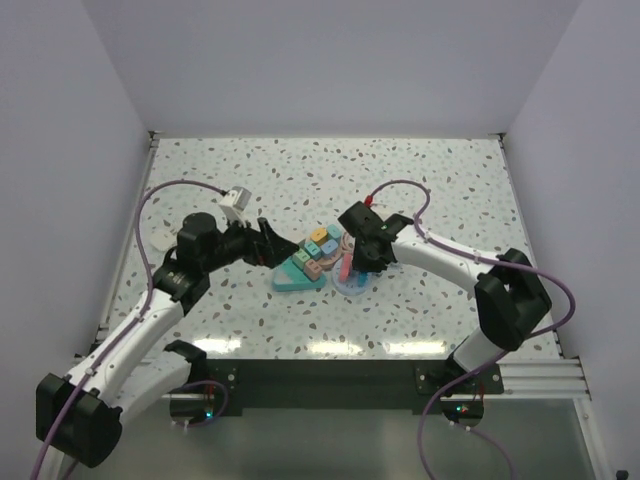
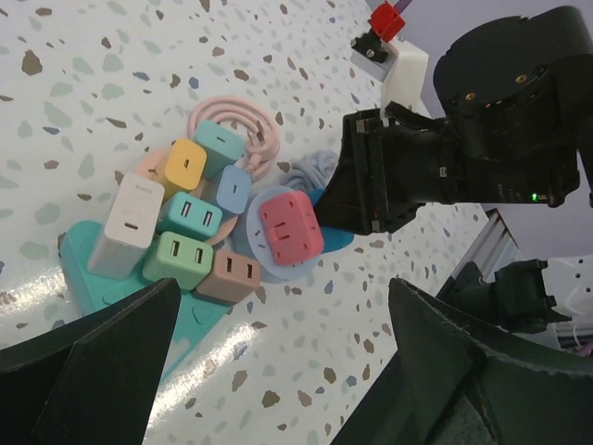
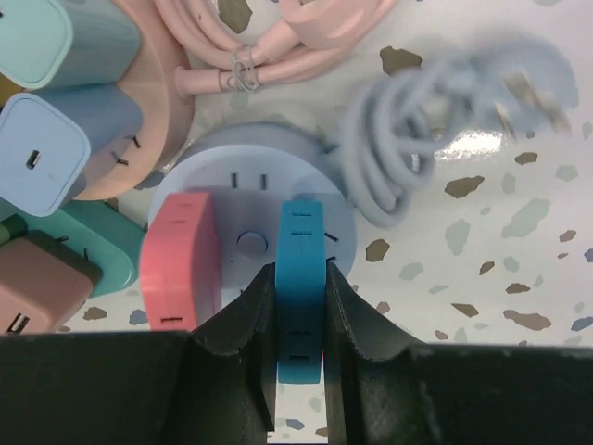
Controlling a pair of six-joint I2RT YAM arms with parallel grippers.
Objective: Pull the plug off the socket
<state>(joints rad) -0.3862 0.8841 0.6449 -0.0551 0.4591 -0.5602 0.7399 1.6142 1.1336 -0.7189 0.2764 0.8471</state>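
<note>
A round pale-blue socket (image 3: pixel 246 199) lies on the table with a pink plug (image 3: pixel 176 255) and a blue plug (image 3: pixel 301 287) standing in it. My right gripper (image 3: pixel 301 320) is shut on the blue plug, one finger on each flat side. In the top view the right gripper (image 1: pixel 358 262) sits over the socket (image 1: pixel 350 284). In the left wrist view the pink plug (image 2: pixel 290 227) shows on the socket (image 2: pixel 278 269), and the blue plug (image 2: pixel 335 237) is mostly hidden by the right gripper. My left gripper (image 1: pixel 268 245) is open and empty, left of the cluster.
A teal power strip (image 1: pixel 298 276) carries several coloured adapters (image 2: pixel 179 260) just left of the socket. A coiled pink cord (image 3: pixel 259 37) and a coiled pale-blue cord (image 3: pixel 445 120) lie behind the socket. The table's side walls stand far off.
</note>
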